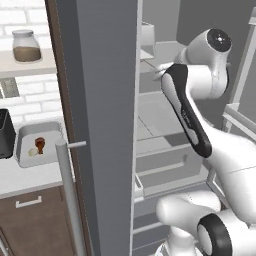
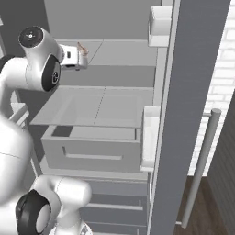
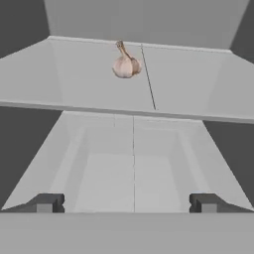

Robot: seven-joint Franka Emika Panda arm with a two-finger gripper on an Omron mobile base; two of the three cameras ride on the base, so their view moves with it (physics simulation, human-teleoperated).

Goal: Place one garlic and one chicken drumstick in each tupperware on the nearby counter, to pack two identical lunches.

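Gripper (image 3: 126,203) jaws stand wide and empty inside the open fridge, aimed at a garlic (image 3: 126,65) lying on the upper shelf (image 3: 74,74), well ahead. On the table (image 1: 30,177), one tupperware (image 1: 25,135) already holds a drumstick (image 1: 40,144) and a pale bulb; the rest seems left. Beside it stands a toaster (image 1: 5,134), and the fridge door (image 1: 100,125) rises between.

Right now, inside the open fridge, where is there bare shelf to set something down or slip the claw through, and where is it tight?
The shelf is bare on both sides of the lone garlic, which sits near the back wall. The lower shelf ahead of the open claw is also bare. On the counter, the tupperware already holds food.
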